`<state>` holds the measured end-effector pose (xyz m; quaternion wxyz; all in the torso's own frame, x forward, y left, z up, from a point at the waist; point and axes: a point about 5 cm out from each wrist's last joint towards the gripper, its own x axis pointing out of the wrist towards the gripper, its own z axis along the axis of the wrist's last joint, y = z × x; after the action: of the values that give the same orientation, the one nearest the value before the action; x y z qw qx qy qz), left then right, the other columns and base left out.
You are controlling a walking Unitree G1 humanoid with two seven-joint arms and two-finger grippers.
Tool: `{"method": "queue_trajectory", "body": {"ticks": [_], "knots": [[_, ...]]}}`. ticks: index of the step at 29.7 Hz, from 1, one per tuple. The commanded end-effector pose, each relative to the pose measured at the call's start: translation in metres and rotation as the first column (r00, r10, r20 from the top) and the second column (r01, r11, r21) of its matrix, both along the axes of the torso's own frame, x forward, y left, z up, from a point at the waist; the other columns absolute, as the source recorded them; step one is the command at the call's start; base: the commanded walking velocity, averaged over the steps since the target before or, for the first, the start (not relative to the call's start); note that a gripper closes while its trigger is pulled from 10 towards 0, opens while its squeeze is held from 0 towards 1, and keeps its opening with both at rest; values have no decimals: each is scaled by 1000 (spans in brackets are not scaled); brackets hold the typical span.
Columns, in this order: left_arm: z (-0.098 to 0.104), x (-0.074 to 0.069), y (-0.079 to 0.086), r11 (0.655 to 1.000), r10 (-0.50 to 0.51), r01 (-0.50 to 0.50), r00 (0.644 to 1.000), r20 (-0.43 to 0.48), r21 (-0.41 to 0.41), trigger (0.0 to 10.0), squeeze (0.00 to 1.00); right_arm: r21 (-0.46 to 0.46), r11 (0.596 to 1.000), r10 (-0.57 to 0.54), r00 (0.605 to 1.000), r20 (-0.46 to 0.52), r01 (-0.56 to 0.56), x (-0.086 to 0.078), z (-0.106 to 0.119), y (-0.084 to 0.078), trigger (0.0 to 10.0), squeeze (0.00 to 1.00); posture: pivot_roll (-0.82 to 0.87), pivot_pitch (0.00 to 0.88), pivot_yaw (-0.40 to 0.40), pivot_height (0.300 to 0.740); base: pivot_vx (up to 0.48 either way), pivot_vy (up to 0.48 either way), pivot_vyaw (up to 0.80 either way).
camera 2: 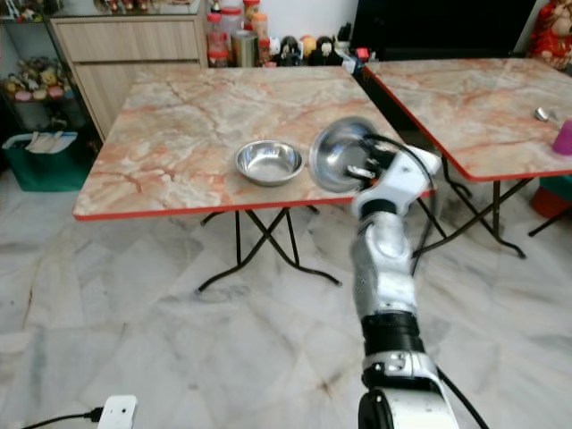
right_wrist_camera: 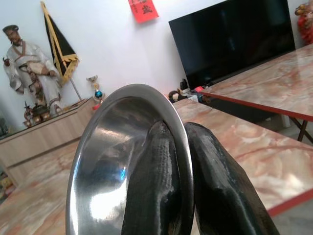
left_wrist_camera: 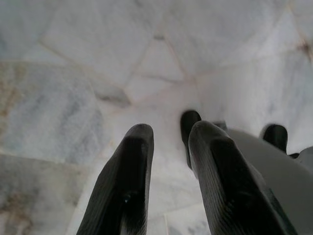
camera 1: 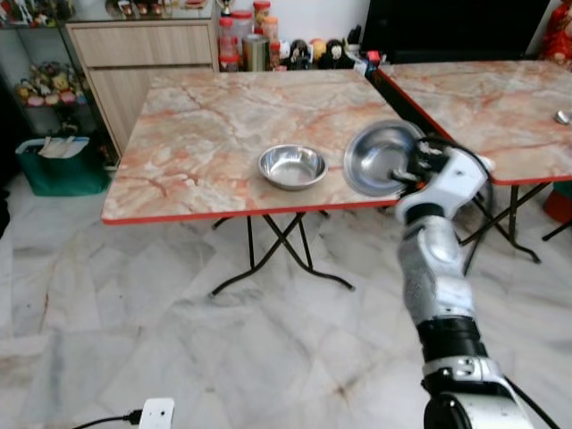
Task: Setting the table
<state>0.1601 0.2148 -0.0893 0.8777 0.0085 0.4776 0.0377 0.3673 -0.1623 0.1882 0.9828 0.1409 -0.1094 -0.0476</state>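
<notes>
A steel bowl [camera 1: 292, 165] rests upright on the near marble table [camera 1: 206, 134], close to its front edge. My right gripper [camera 1: 413, 170] is shut on the rim of a second steel bowl [camera 1: 377, 157], holding it tilted on edge above the table's front right corner, just right of the first bowl. In the right wrist view the two fingers [right_wrist_camera: 161, 196] pinch that bowl's rim [right_wrist_camera: 122, 161]. My left gripper [left_wrist_camera: 168, 161] hangs over the marble floor with its fingers nearly together and nothing between them.
A second marble table [camera 1: 500, 107] stands to the right with a spoon [camera 2: 542, 113] and a pink cup [camera 2: 564, 137]. Jars and bottles [camera 1: 246, 40] line the back, beside a wooden cabinet [camera 1: 134, 63]. A green bin [camera 1: 61, 165] sits left. A white power strip [camera 1: 155, 414] lies on the floor.
</notes>
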Motion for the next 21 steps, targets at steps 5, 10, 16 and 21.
{"method": "queue_trajectory", "body": {"ticks": [5,10,16,21], "knots": [[-2,-2,-4,1000,-8,8,1000,-15,-6,10000,0,-15,1000,-19,999,48,20,-1,10,-8,10000,0,28,0,-5,732,406,0,695],[-2,-1,-4,1000,-5,5,1000,-14,-7,10000,0,0,1000,-20,999,36,20,0,9,-9,10000,0,30,0,-6,732,409,0,80],[-2,-1,-4,1000,-5,5,1000,-14,-8,10000,0,-28,1000,-12,999,48,13,-1,11,-8,10000,0,28,0,-7,732,406,0,133],[-2,-1,-5,1000,-5,5,1000,-14,-9,10000,0,0,1000,-9,999,39,9,0,8,-8,10000,0,29,0,-8,732,406,0,480]]}}
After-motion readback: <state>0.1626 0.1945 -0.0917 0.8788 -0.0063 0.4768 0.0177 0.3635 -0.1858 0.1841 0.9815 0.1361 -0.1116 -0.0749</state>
